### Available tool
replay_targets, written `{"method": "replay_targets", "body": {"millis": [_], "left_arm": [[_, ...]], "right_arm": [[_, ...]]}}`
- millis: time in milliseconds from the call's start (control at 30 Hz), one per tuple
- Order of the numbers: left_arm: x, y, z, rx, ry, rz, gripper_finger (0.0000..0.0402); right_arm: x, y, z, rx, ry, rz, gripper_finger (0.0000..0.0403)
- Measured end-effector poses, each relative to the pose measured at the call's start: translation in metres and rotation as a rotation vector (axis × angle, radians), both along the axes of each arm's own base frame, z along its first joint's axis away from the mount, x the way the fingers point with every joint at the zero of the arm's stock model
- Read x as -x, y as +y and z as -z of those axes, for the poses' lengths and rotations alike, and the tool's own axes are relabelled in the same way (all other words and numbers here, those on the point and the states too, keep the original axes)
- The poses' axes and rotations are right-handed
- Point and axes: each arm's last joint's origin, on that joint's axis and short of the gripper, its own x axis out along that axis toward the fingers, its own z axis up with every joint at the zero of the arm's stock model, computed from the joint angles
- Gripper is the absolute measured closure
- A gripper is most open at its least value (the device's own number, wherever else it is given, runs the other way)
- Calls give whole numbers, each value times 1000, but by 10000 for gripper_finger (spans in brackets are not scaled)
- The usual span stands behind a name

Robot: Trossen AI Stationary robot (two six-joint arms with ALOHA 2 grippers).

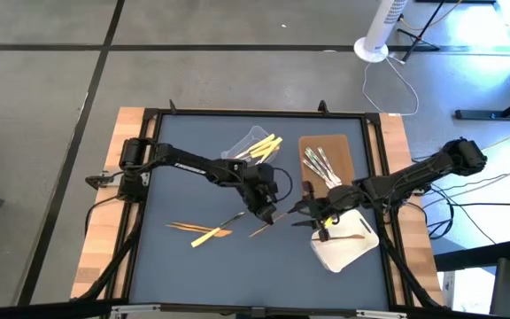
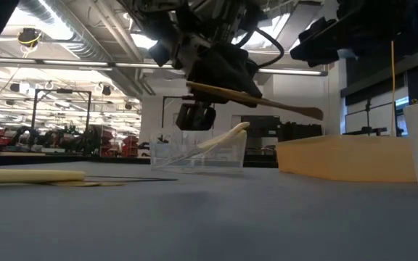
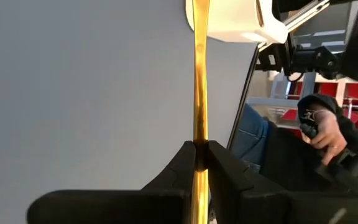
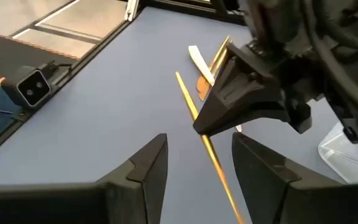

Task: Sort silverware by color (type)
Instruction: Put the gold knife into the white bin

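My left gripper (image 1: 268, 213) is over the middle of the mat, shut on an orange-brown utensil (image 2: 267, 101) that hangs clear of the table. My right gripper (image 4: 197, 155) faces it, open. Its fingers stand on either side of that utensil's end without touching it. A clear tub (image 1: 257, 146) holds pale yellow utensils. Silver ones lie on the brown tray (image 1: 342, 155). One orange-brown utensil lies on the white tray (image 1: 348, 252). More pale yellow and orange-brown utensils (image 1: 202, 232) lie flat on the mat at the near left. My left gripper pinches the orange-brown utensil's thin shaft (image 3: 199, 134) between its two fingertips, about midway along it. The fingers (image 4: 229, 112) slant down onto it from the table's left. The utensil is lifted clear of the mat and lies nearly level.
The white tray sits just beyond the held utensil's far end, at the near right of the mat. A black frame (image 1: 374, 177) borders the mat. In the left wrist view a seated person (image 3: 319, 134) shows beyond the table's edge.
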Motion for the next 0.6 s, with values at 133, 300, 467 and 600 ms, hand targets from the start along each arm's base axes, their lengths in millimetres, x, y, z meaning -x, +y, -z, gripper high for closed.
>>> {"method": "replay_targets", "body": {"millis": [133, 300, 467, 600], "left_arm": [[0, 8, 0, 10, -3, -13, 381], [-1, 15, -2, 57, 10, -40, 381], [-3, 19, -5, 109, -1, -58, 381], [-6, 21, -10, 164, -24, -82, 381]], "right_arm": [[0, -1, 0, 29, -8, 9, 235], [0, -1, 0, 99, -27, 12, 235], [-1, -2, 0, 147, -43, 28, 235], [-7, -1, -1, 152, -49, 24, 235]]}}
